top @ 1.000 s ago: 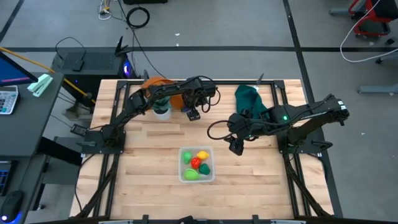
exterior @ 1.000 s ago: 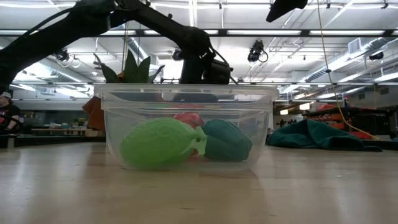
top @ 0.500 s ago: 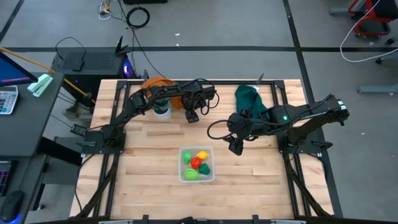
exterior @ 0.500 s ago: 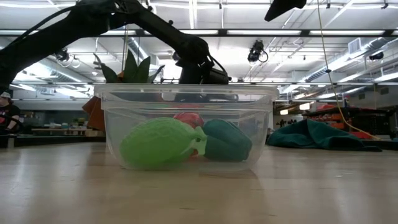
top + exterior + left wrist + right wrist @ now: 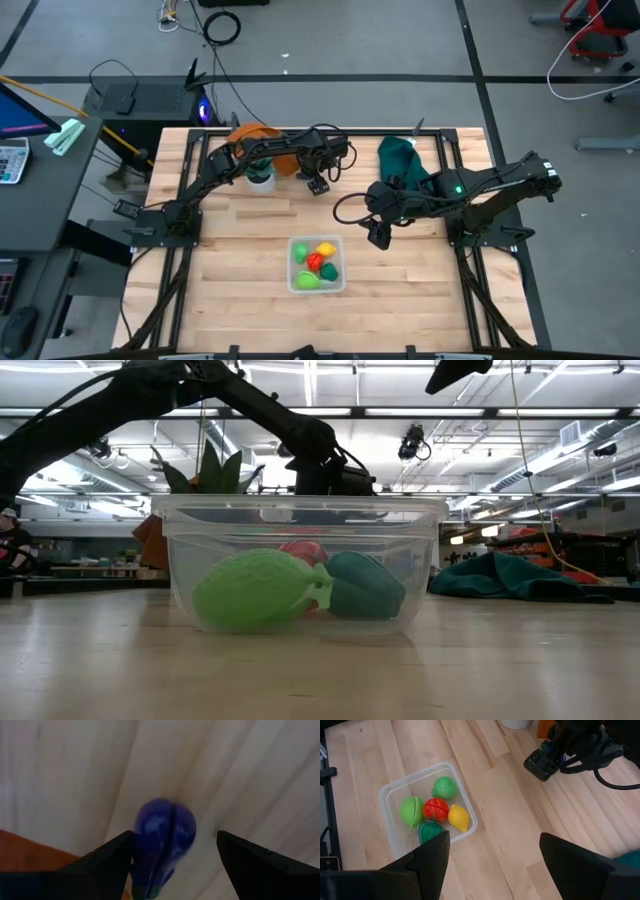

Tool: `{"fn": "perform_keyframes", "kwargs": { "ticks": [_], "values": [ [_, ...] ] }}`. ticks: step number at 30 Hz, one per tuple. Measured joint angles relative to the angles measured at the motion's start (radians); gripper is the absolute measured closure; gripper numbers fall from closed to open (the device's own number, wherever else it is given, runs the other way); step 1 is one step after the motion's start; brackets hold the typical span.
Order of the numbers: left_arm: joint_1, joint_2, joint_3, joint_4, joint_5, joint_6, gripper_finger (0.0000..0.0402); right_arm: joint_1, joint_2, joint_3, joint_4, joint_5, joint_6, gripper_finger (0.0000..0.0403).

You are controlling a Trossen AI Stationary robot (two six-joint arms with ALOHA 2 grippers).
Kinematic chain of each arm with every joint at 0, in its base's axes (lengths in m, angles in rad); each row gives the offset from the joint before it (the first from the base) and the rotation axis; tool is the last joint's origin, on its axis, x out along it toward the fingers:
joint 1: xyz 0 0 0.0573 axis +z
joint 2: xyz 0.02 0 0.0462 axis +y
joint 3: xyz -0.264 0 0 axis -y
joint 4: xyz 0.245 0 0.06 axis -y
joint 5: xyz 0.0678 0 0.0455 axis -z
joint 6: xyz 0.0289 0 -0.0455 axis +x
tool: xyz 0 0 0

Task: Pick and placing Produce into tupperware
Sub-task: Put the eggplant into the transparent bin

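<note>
The clear tupperware (image 5: 317,265) sits low in the middle of the high view, on the wooden bench (image 5: 240,250). Most of the job looks done. Five pieces of produce are in it already: a yellow one (image 5: 458,817), a red one (image 5: 436,809), two light green ones (image 5: 444,787) and a darker green one (image 5: 430,831).

One piece is left, I think. A purple one (image 5: 164,840) lies on the bench. The left gripper (image 5: 318,184), in the upper middle of the high view, hangs right over it. Its fingers (image 5: 107,855) are wide apart with the purple piece between them, not gripped yet.

The right gripper (image 5: 379,236) waits to the right of the tupperware, fingers wide and holding nothing.
</note>
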State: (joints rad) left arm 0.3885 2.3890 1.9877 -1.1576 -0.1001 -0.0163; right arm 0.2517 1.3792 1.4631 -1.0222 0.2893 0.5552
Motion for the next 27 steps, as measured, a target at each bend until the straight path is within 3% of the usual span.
{"fn": "perform_keyframes", "kwargs": {
  "ticks": [10, 27],
  "values": [
    [0.0, 0.0, 0.0, 0.003, 0.0, 0.002, 0.012, 0.0, 0.0, 0.0, 0.0, 0.0, 0.0, 0.0134],
    [0.0, 0.0, 0.001, 0.005, 0.0, 0.003, 0.0254, 0.0, 0.0, 0.0, -0.001, 0.015, 0.0, 0.0134]
  ]
}}
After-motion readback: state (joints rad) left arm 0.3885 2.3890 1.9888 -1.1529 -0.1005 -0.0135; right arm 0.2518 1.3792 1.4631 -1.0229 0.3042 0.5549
